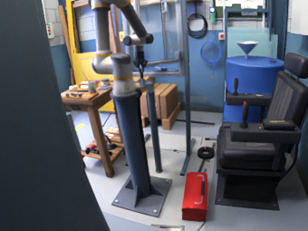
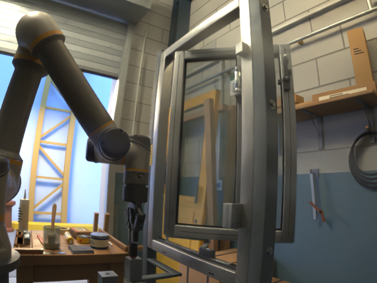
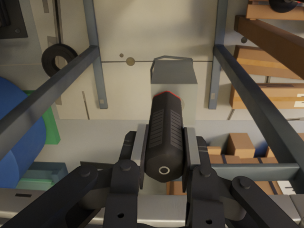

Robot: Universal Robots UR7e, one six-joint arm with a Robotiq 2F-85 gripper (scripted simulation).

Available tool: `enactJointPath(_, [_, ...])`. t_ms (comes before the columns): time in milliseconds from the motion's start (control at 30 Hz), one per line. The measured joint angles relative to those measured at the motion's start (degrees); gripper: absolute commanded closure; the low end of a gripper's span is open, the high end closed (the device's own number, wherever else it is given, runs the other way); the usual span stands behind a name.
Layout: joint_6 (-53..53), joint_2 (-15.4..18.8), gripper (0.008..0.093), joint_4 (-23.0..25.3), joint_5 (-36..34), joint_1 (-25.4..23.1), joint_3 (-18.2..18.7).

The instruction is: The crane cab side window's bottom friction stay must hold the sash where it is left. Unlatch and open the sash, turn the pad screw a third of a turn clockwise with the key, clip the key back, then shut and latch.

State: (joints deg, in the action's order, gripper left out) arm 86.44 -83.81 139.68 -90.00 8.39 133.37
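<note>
My gripper (image 3: pixel 164 147) points straight down beside the window frame's left upright, clamped around the black, red-tipped key (image 3: pixel 165 132), whose lower end sits at a small grey block (image 2: pixel 133 267) on the frame's bottom bracket. The key (image 2: pixel 133 240) hangs upright under the fingers (image 2: pixel 134 224). The glazed sash (image 2: pixel 207 146) stands swung open out of the grey frame (image 2: pixel 252 143). A latch handle (image 2: pixel 285 71) shows on the far stile. The gripper (image 1: pixel 141 70) is level with the sash's bottom rail in the side camera.
The frame's dark bracket bars (image 3: pixel 255 98) run close on either side of the gripper. A wooden workbench (image 2: pixel 61 252) with jars and tins stands left. On the floor lie a red toolbox (image 1: pixel 195 196), a blue drum (image 1: pixel 252 86), an operator seat (image 1: pixel 265 138) and cardboard boxes (image 1: pixel 161 102).
</note>
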Motion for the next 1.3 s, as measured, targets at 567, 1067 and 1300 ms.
enactJointPath(567, [0.0, 0.0, 0.0899, 0.0, 0.0, 0.0, 0.0])
enactJointPath(1067, [0.0, 0.0, 0.0624, 0.0, 0.0, 0.0, 0.1])
enactJointPath(1300, [0.0, 0.0, 0.0624, 0.0, 0.0, 0.0, 0.1])
